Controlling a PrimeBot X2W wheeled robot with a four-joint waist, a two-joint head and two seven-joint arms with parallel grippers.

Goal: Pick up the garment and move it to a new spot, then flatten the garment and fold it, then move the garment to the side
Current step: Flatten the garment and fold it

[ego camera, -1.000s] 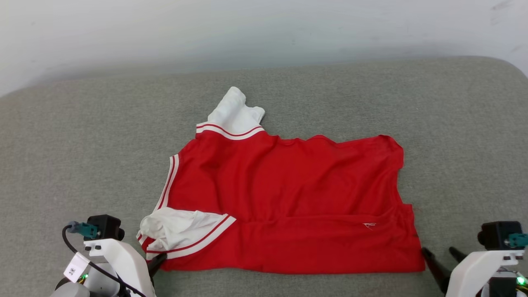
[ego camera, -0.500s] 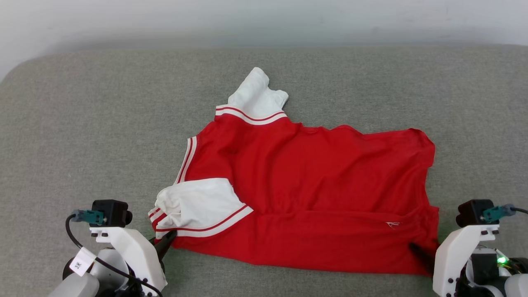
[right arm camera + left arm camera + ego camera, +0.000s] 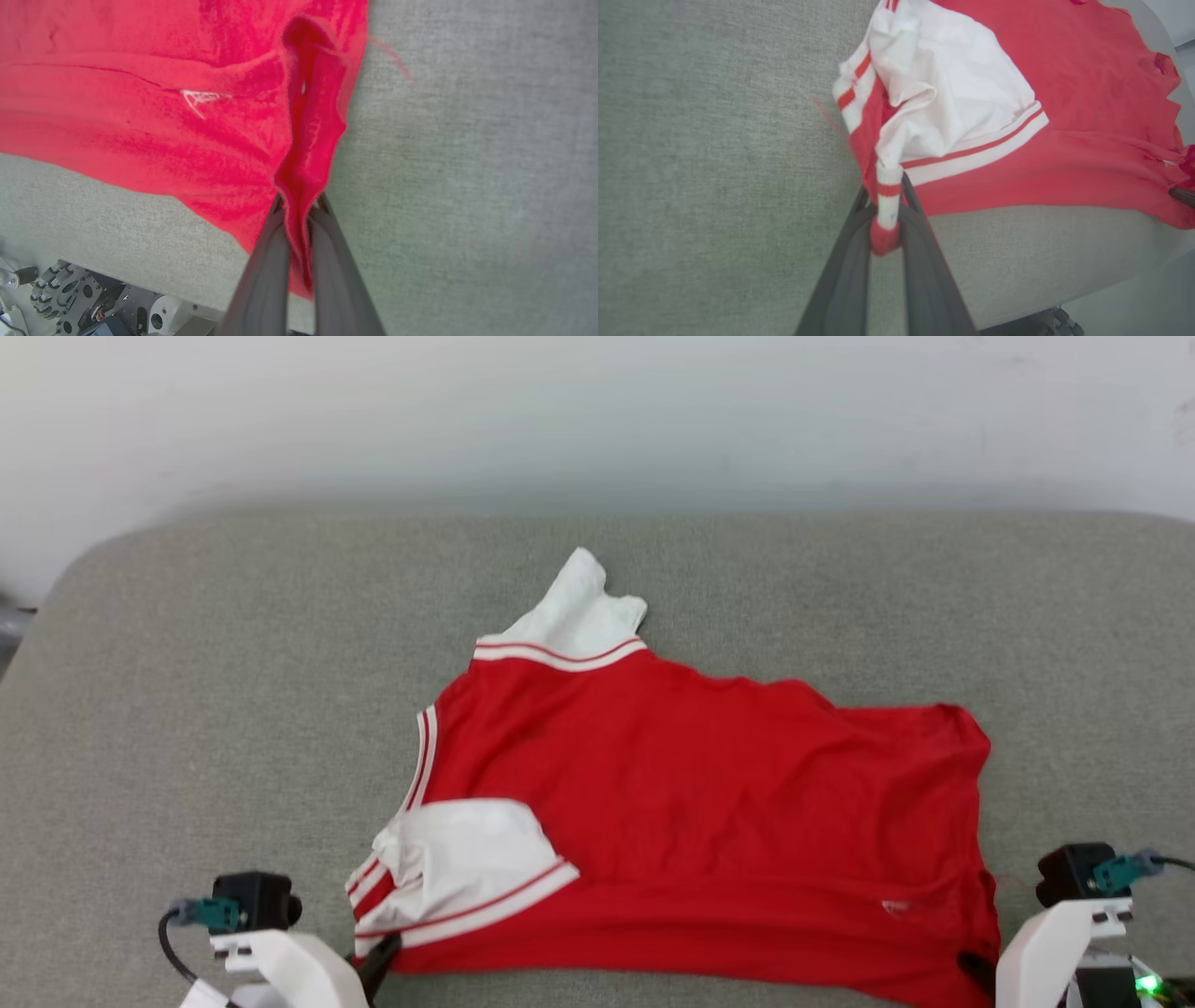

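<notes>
garment (image 3: 709, 821) pinched by both grippers

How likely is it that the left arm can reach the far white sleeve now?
Probably not yet: the way to the far sleeve is free, but the left gripper is shut on the garment.

A grey, coarse-woven upholstered surface (image 3: 187, 709) spreads across the middle and lower frame of the head view, its far corner rounded at upper left. Behind it a plain white wall (image 3: 597, 411) runs along the top of the frame, softly and evenly lit, with a dim band of shadow where it meets the surface's far edge. In the left wrist view the surface's edge curves away at lower right, over a pale floor (image 3: 1148, 303).
</notes>
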